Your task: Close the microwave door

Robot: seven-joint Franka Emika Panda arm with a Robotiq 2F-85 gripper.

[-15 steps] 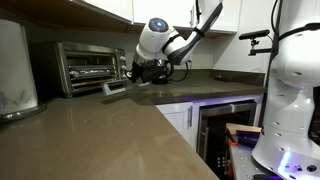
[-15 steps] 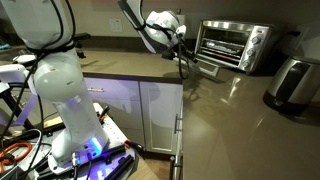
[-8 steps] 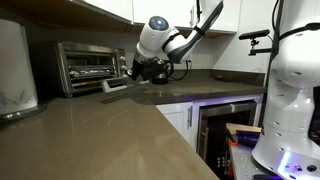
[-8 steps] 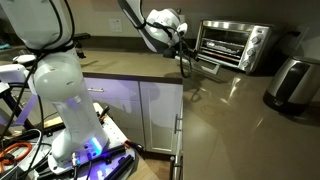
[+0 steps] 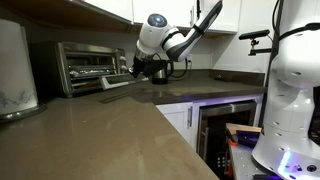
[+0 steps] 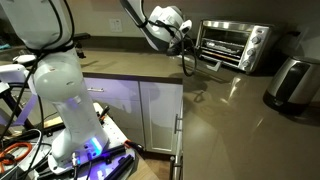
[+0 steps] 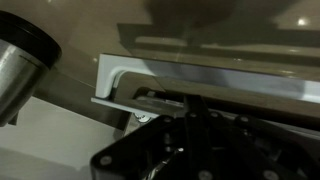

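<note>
**A:** Where's the microwave (image 5: 88,65)?

**B:** At the back of the surface (image 5: 110,135), left of centre in an exterior view. A tall silver cylinder (image 5: 14,62) stands at the left edge of that frame.

**A:** And the microwave door (image 6: 208,66)?

**B:** Open. It's folded out and down from its bottom hinge, with its free edge pointing toward the arm (image 5: 185,35). In the wrist view its pale metal frame crosses the middle of the frame, and the shadowed countertop lies above that.

**A:** What about the fingers (image 7: 191,110)?

**B:** They're closed together, right at the door's front edge (lower centre of the wrist view, all dark). I can't tell whether they're touching or pinching anything there. The black body hides the contact.

**A:** That silver cylinder at the upper left of the wrist view?

**B:** Too close and blurred to name.

**A:** Anything else?

**B:** A white robot base (image 6: 72,149) stands on the left in an exterior view, beside the cabinets.
</note>
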